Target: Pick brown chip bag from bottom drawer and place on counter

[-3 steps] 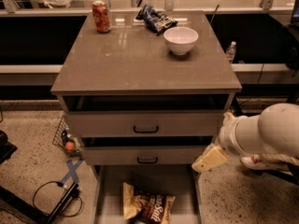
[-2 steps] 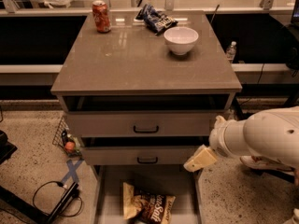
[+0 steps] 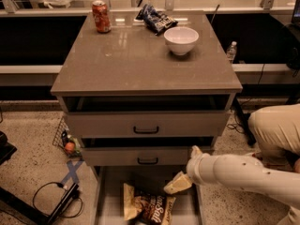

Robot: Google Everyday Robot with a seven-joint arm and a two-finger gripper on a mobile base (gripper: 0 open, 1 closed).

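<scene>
The brown chip bag point(image 3: 147, 205) lies on the floor of the open bottom drawer point(image 3: 110, 198), at the bottom of the view, crinkled, with tan ends and white lettering. My gripper point(image 3: 177, 183) reaches in from the right on a pale arm point(image 3: 243, 175) and hangs just above the bag's right end, below the middle drawer's front. The counter point(image 3: 136, 60) is the grey-brown top of the cabinet.
On the counter stand a red can point(image 3: 101, 16), a dark blue snack bag point(image 3: 156, 18) and a white bowl point(image 3: 181, 40). Two upper drawers with black handles point(image 3: 146, 130) sit slightly open. Cables and a basket point(image 3: 65, 142) lie on the floor at left. A water bottle point(image 3: 231, 52) stands at right.
My arm has swung left and downward, bringing the gripper from beside the cabinet's right side to over the bottom drawer, near the chip bag.
</scene>
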